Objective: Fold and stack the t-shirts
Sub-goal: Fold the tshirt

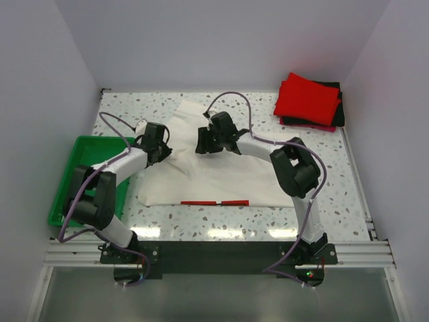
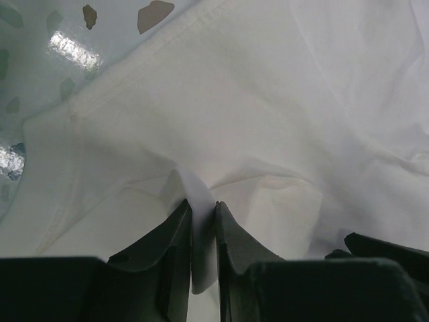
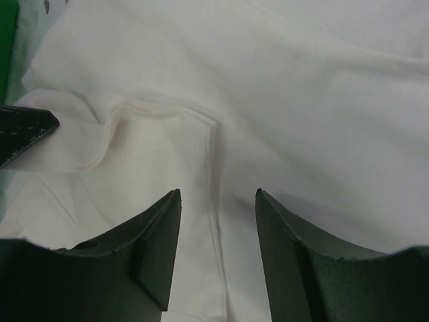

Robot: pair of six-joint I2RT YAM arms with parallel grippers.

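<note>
Left wrist view: left claw (image 2: 201, 205) pinches a fold of the cream-white t-shirt (image 2: 268, 100) (jaws nearly closed); right claw (image 3: 216, 194) is half-open over it, holding nothing.

Right tool (image 3: 216, 196) is over the cream-white t-shirt (image 3: 322, 121), jaws standing apart, nothing in the gap but cloth lying below. A stitched hem edge (image 3: 216, 161) runs straight down between the fingers (image 3: 157, 255). Up to the left, the fabric bunches into a raised fold (image 3: 127, 114). A dark pointed part (image 3: 23, 129) pokes in at the left edge, right by that fold. There's a sliver of green (image 3: 7, 47) in the top-left corner, with speckled tabletop (image 3: 33, 17) beside it.
</note>
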